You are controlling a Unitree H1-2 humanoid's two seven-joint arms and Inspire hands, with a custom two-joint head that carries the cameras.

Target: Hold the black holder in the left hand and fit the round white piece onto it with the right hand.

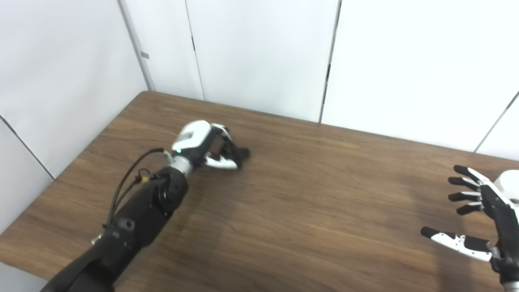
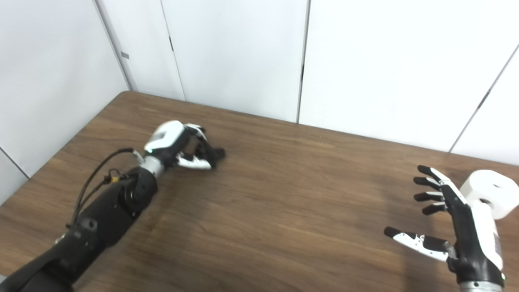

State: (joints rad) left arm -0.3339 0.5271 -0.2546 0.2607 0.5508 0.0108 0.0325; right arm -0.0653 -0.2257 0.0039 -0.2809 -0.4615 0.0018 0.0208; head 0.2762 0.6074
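Right now your left hand is curled down at the far left of the table, fingers closed around the black holder, which pokes out dark past the fingertips and seems to sit on the wood. Your right hand hovers at the near right with fingers spread and thumb out to the side, gripping nothing. Just beyond it, you've got the round white piece standing on the table, a white ring with a hole in its top, partly behind the hand. Under both hands runs the brown wood-grain table, its far edge meeting white wall panels with dark seams. You can't make out much of the holder's shape; it's small, dark and mostly wrapped by the fingers. In the left eye view the white piece is cut off by the right edge. Your left forearm stretches in black from the bottom left corner, a cable looping off its wrist.
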